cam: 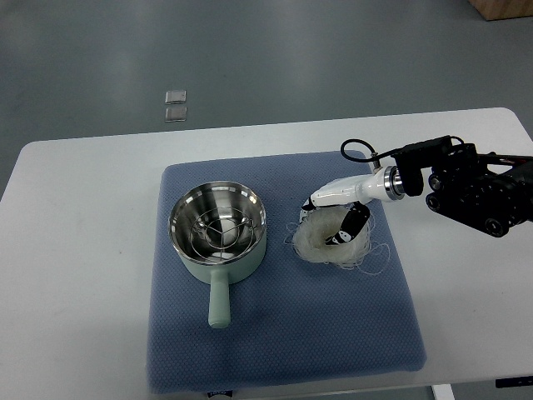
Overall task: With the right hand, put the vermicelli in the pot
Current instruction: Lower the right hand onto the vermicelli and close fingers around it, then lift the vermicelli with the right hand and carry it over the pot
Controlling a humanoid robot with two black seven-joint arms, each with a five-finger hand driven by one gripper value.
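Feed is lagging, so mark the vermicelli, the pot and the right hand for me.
vermicelli [315, 242], top view, on the nest's left rim.
pot [218, 227], top view, on the steel inside.
right hand [337, 218], top view, between the fingertips at the nest.

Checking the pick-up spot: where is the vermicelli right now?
In the top view, the vermicelli lies on the blue mat, right of the pot, with the right hand reaching onto it.

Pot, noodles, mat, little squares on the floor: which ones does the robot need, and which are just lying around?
Needed: vermicelli, pot, right hand reaching onto the vermicelli.

Just there: blue mat, white table, two small squares on the floor beyond the table.
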